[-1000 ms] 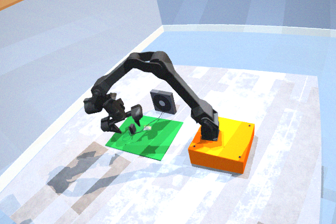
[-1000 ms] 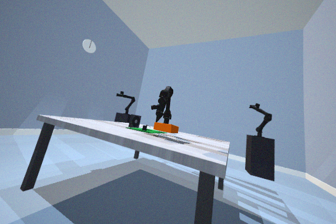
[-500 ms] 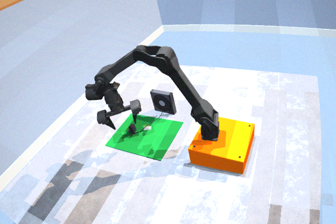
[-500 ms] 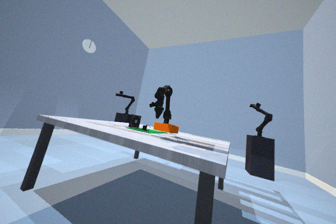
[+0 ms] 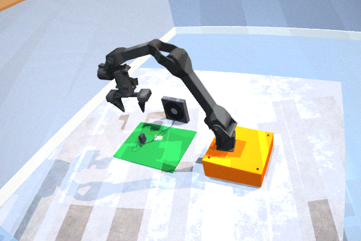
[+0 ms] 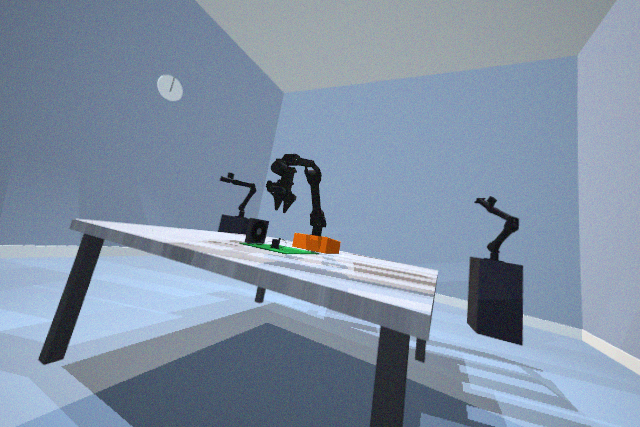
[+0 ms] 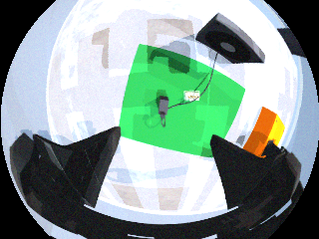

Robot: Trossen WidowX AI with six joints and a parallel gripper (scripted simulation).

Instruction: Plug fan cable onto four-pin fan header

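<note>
My gripper [image 5: 133, 112] [image 6: 281, 209] [image 7: 167, 135] is wide open and empty, high above the board and touching nothing. The green board [image 5: 163, 159] [image 6: 298, 251] [image 7: 184, 139] lies flat on the table. The dark grey plug [image 5: 142, 138] [image 6: 276, 243] [image 7: 162, 106] is on the board, with a loop of wire at one end. It is apart from the small white header [image 5: 158, 137] [image 7: 191, 96], whose pins are too small to count. The thin cable [image 7: 211, 80] runs from the fan [image 5: 175, 110] [image 6: 256, 231] [image 7: 228, 46] past the header to the plug.
The fan stands upright just behind the board. The arm's orange base block [image 5: 233, 171] [image 6: 315, 243] [image 7: 260, 130] is beside the board. The exterior view shows the edge of the table [image 6: 310, 285] and two other small arms on dark stands beyond it.
</note>
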